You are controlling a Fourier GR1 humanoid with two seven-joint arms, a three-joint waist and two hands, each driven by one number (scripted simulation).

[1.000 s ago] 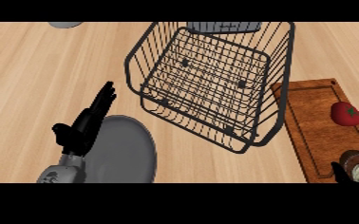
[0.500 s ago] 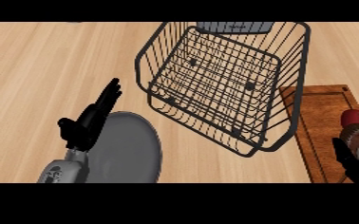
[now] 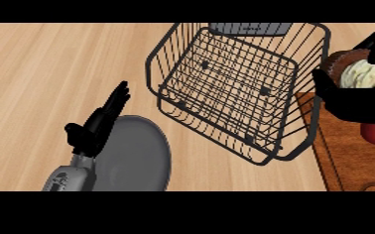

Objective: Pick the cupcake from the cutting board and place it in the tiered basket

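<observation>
Your right hand (image 3: 344, 99) is curled round the cupcake (image 3: 351, 69), beside the tiered basket (image 3: 242, 87) rim, above the cutting board (image 3: 341, 144). Left hand (image 3: 99, 124), fingers straight, over grey plate (image 3: 135, 153) on counter (image 3: 66, 64). Writing on the basket's grey plaque, too blurred to read.

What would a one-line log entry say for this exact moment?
right hand: shut on cupcake, raised beside tiered basket | cupcake: off cutting board, not yet in basket | left hand: open, resting over grey plate

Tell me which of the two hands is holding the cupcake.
The right hand, at the view's right edge, is curled round the cupcake beside the tiered basket. The left hand is open, over the grey plate.
</observation>
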